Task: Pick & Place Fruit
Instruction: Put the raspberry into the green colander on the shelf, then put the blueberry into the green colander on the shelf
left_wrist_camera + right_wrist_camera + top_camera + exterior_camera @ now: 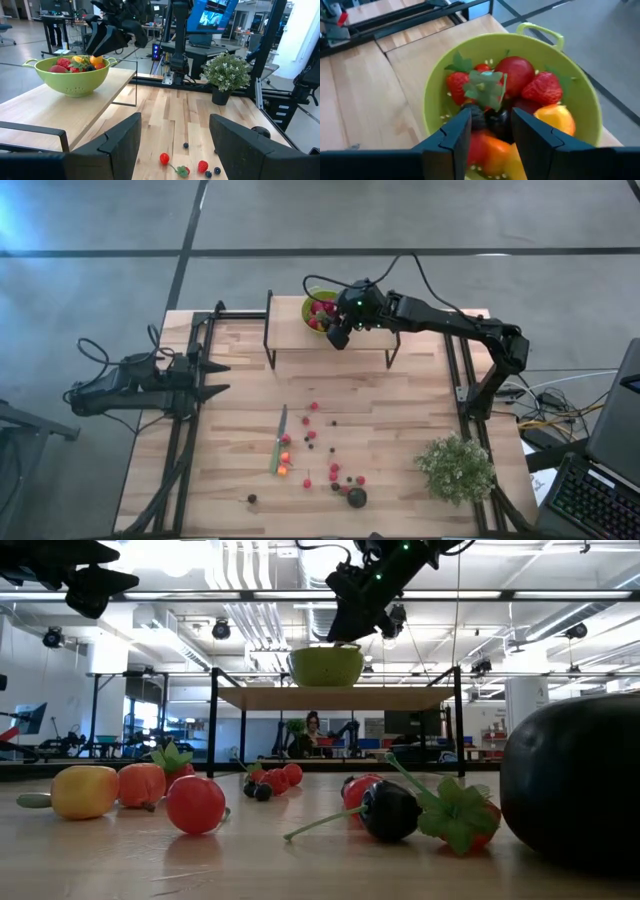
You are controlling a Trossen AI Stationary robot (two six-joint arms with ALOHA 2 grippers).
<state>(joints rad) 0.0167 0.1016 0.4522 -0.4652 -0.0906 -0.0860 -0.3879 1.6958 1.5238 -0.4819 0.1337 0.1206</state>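
My right gripper hovers over the green colander on the raised shelf, jaws narrowly parted around a dark berry (can't tell if I'm gripping it). Loose fruit dots the tabletop: light, smooth, rolls easily, so pinch across the middle. Left gripper waits wide open.

Right arm stretched out and angled down; left arm parked at the side.

Right gripper hanging at the far end of the reach, wrist tipped downward, fingers set a small way apart with a dark gap between them, nothing clearly clamped in that gap. Elbow bent near the right edge, forearm running leftward from there. Left gripper held level and pointing toward the middle, fingers spread wide, nothing between them.
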